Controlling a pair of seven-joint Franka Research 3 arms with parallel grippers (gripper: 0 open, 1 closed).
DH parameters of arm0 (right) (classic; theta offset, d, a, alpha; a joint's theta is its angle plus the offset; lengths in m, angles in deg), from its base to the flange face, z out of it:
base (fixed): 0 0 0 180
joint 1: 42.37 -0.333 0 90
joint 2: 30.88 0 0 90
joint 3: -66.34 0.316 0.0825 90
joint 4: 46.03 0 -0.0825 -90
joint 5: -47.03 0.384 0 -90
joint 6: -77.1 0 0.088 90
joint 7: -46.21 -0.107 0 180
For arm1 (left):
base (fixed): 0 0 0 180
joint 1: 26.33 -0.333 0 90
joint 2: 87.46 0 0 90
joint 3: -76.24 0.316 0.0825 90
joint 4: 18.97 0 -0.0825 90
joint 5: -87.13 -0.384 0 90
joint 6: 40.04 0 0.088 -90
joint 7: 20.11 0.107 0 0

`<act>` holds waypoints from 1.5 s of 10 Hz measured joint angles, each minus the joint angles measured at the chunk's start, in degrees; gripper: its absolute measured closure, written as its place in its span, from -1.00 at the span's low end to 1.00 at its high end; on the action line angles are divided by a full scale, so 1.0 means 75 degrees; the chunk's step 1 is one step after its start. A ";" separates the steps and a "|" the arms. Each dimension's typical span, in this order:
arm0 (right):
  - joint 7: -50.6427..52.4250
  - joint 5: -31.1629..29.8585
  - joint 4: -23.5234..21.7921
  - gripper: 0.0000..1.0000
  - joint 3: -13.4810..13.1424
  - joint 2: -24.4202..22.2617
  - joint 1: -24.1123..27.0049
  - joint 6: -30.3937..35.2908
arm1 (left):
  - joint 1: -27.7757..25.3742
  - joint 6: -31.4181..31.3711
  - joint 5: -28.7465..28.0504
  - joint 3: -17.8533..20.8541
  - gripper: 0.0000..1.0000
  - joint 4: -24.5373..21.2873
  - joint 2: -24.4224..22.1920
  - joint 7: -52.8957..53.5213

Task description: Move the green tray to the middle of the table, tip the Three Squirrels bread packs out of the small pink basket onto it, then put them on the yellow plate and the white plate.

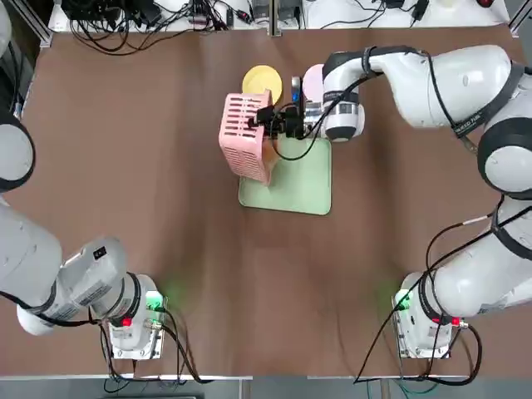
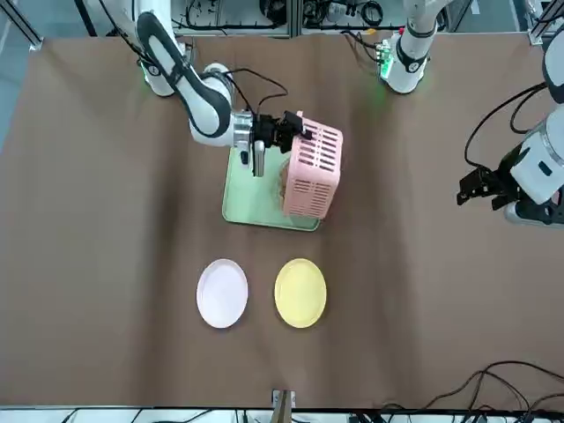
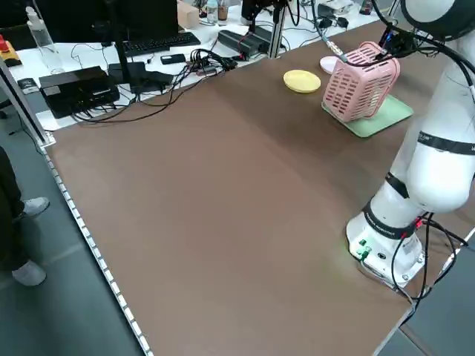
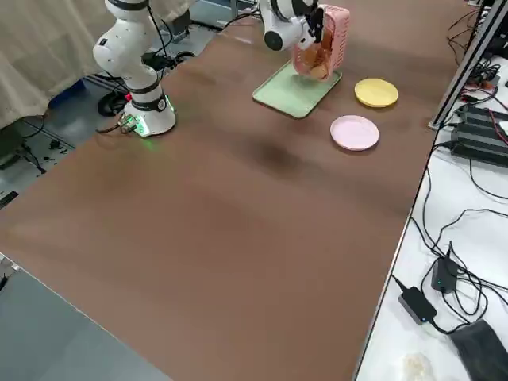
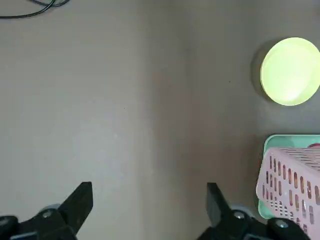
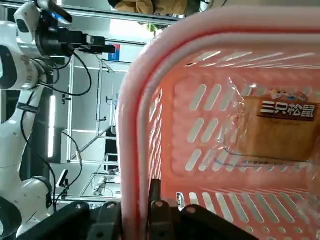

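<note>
My right gripper (image 1: 272, 121) is shut on the rim of the small pink basket (image 1: 246, 137), holding it tipped on its side above the left part of the green tray (image 1: 301, 188). A Three Squirrels bread pack (image 6: 283, 133) lies against the basket's slatted wall (image 6: 200, 125), and orange-brown packs (image 4: 315, 62) show at its mouth just over the tray (image 4: 287, 93). Beyond the tray lie the yellow plate (image 1: 262, 80) and the white plate (image 1: 312, 81), both bare. My left gripper (image 2: 469, 189) hangs open and idle far out to my left.
The green tray sits near the table's middle. Cables and equipment crowd the far edge (image 1: 133, 17) beyond the table. Wide bare brown tabletop (image 1: 133, 166) spreads to the left and towards the arm bases (image 1: 133, 320).
</note>
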 joint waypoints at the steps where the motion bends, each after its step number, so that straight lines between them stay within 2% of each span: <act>1: 0.0247 0.0110 -0.0019 0.87 0.0002 0.0072 -0.0044 0.0161 | 0.0000 0.0000 0.0000 0.0000 -1.00 0.0000 0.0000 0.0000; 4: 0.0738 0.0229 -0.0133 0.87 -0.0021 0.0372 -0.0040 0.0651 | 0.0009 0.0000 0.0000 -0.0002 -1.00 0.0000 0.0000 0.0000; 9: 0.0887 0.0242 -0.0381 0.87 -0.0068 0.0421 0.0201 0.1248 | 0.0012 0.0000 -0.0331 -0.0007 -1.00 0.0000 0.0000 0.0039; 15: 0.1017 0.0231 -0.0823 0.87 -0.0078 0.0425 0.0624 0.2034 | 0.0013 0.0000 -0.0368 -0.0043 -1.00 0.0000 0.0000 0.0049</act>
